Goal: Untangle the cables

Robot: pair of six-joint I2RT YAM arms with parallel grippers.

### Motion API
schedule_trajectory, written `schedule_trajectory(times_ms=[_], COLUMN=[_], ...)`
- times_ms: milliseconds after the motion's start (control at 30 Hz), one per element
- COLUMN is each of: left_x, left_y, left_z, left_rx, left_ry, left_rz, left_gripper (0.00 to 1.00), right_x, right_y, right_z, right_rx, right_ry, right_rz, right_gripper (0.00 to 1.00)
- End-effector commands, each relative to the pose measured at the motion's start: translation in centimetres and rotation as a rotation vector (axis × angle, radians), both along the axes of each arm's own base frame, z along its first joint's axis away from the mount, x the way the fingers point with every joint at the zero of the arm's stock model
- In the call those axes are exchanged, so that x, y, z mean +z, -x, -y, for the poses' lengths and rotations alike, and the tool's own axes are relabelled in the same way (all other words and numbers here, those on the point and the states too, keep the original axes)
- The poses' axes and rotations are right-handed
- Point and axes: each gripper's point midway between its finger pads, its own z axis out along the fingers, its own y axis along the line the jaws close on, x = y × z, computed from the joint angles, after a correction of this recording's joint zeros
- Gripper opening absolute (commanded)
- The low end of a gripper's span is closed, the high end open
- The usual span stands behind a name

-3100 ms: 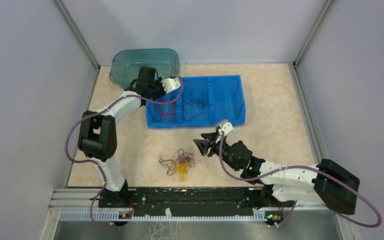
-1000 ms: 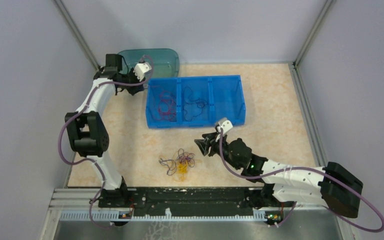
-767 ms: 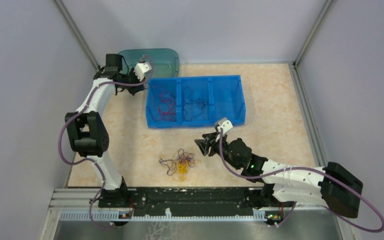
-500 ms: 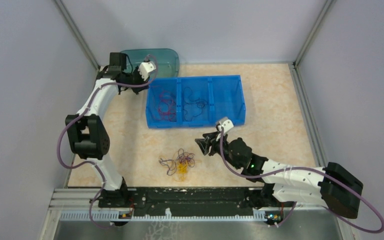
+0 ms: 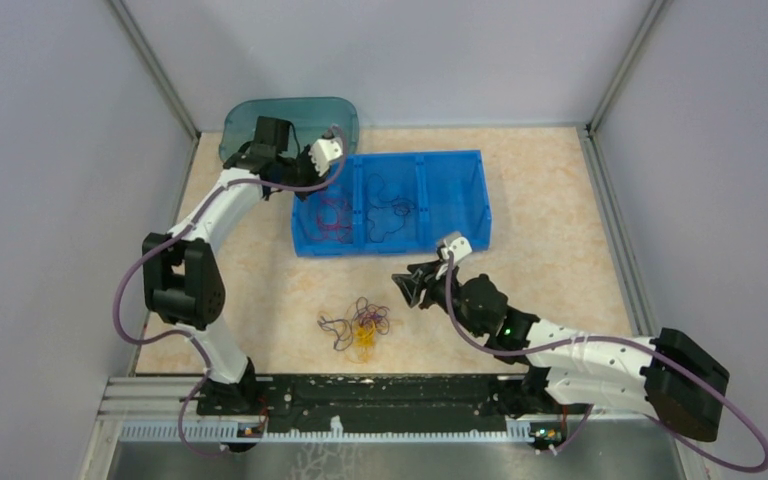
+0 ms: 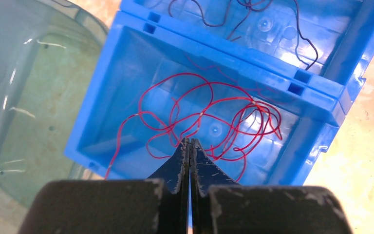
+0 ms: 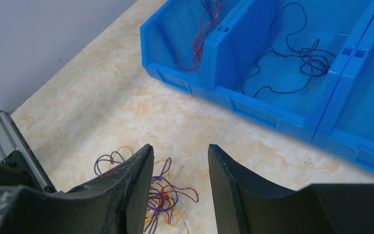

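Note:
A tangled clump of cables (image 5: 358,328) in purple, red and yellow lies on the table in front of the bin; the right wrist view shows the clump (image 7: 168,197) too. My right gripper (image 5: 407,285) hangs open over the table to the right of the clump, and nothing sits between its fingers (image 7: 180,148). A loose red cable (image 6: 204,122) lies in the left compartment of the blue bin (image 5: 390,245). A dark purple cable (image 5: 390,210) lies in the middle compartment. My left gripper (image 6: 190,142) is shut and empty above the red cable.
A teal translucent tray (image 5: 290,115) lies at the back left, touching the bin's left end. The bin's right compartment (image 5: 455,195) shows no cables. Grey walls enclose the table on three sides. The arm bases and a black rail (image 5: 380,400) run along the near edge.
My left arm has swung right from over the teal tray to above the bin's left compartment, and its jaws have closed. The right arm has hardly moved.

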Motion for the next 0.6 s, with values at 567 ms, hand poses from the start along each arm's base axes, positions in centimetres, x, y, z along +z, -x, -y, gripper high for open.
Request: schedule_trajectory(times_ms=[567], left_x=[-5.6], left_y=[-4.1], left_z=[0.0], left_rx=[0.156], left_ry=[-0.087], left_rz=[0.116], left_gripper=[0.00], right_x=[0.7], right_y=[-0.6], right_z=[0.4], right_rx=[-0.020], right_ry=[-0.050], right_rz=[-0.016], right_gripper=[0.46])
